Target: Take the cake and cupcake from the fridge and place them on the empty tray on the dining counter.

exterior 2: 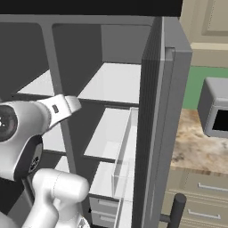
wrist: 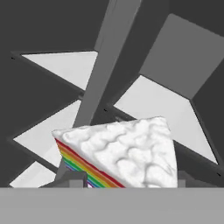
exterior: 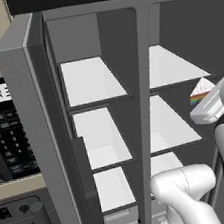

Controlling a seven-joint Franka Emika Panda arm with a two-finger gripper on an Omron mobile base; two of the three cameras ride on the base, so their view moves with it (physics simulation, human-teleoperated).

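The fridge (exterior: 49, 118) stands open, its white shelves bare on both sides of the grey centre divider. In the left base view the cake (exterior: 201, 93) shows as a small rainbow-layered wedge with a white top, just off the front edge of the right-hand shelves and right at the end of the white arm (the hand covers part of it). In the hand view the cake (wrist: 124, 153) sits close before the camera, frosted top facing it and coloured layers along its lower left edge, with the pincer (wrist: 127, 183) closed on it, one dark fingertip showing at each side of the slice. In the right base view a microwave (exterior 2: 215, 113) sits on the marbled bench (exterior 2: 196, 149) beside the fridge.
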